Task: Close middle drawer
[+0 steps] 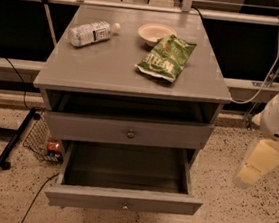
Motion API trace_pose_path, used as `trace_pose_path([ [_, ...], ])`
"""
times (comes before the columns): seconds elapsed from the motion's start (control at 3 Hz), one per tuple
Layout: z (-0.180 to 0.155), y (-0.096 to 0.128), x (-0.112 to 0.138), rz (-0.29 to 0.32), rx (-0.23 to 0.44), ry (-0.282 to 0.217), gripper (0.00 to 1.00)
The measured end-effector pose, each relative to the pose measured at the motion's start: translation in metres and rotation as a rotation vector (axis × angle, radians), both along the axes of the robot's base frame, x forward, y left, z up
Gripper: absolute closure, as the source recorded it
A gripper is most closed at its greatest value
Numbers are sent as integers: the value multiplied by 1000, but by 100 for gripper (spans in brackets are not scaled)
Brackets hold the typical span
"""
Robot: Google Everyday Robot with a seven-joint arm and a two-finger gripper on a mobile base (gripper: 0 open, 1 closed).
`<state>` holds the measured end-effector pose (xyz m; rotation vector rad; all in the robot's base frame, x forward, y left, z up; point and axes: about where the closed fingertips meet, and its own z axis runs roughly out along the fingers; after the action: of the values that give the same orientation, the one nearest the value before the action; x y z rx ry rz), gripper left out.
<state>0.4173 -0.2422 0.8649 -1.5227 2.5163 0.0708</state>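
Gripper (258, 165) right of the open middle drawer (94, 198).
The middle drawer juts well forward of the bench's (109, 65) front edge, its long front running left to right. Your gripper hangs beyond the bench's right edge, near the front right corner, touching nothing; it is fully open. You would likely swing left, ahead of that front, then push toward the back edge.

- Middle drawer (124, 200): grey, small round knob; pulled far out past the surface (109, 67) front edge, dark inside exposed.
- Gripper (258, 165): right of drawer, apart.
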Motion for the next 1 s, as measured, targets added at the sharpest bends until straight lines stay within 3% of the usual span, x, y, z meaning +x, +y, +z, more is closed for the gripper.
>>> trace_pose_path([
  [0.33, -61, -8, -17, -100, 8, 64, 0],
  [0.67, -61, -8, -17, -100, 8, 64, 0],
  [1.0, -87, -8, -19, -134, -4, 107, 0],
])
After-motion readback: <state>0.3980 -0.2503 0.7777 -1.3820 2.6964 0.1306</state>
